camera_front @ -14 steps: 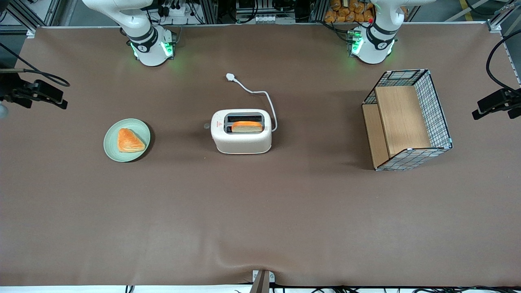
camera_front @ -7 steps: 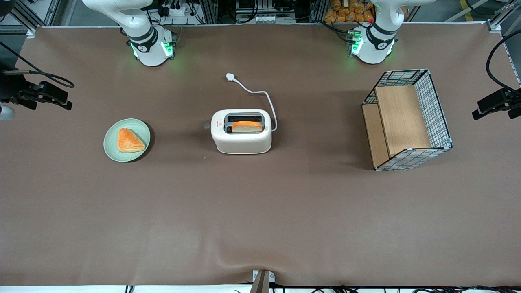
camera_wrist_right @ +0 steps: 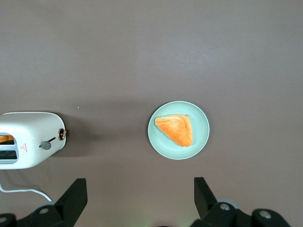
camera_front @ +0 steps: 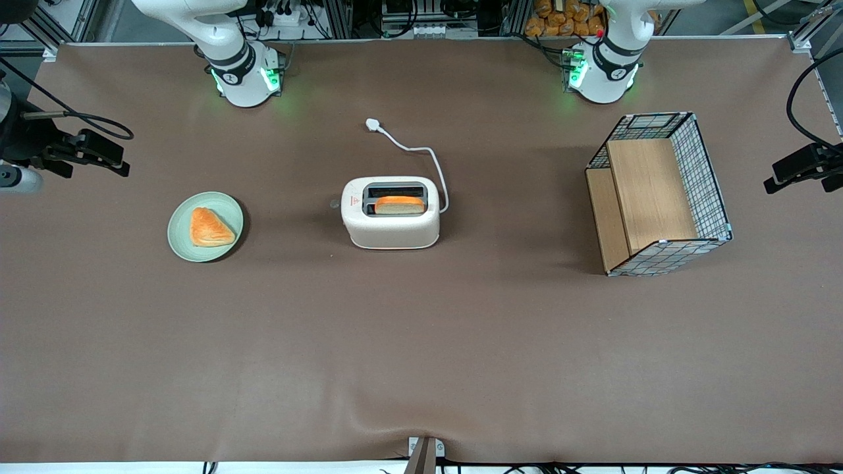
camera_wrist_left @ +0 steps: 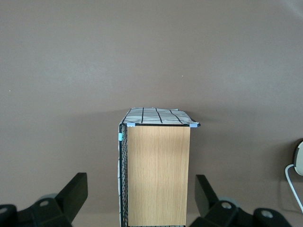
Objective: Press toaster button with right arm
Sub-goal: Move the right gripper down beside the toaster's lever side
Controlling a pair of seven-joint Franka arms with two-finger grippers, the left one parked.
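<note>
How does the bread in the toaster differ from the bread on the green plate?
The bread in the toaster stands on edge in a slot; the bread on the plate lies flat and is triangular. The first is half hidden, the second fully exposed. Both are golden-orange. The gripper hangs open above the table near the plate.

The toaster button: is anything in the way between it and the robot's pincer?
Nothing visible blocks it. The pincer hangs open, high above the table toward the working arm's end. The green plate with its pastry lies low beneath that path, beside the toaster, apart from the toaster button.
</note>
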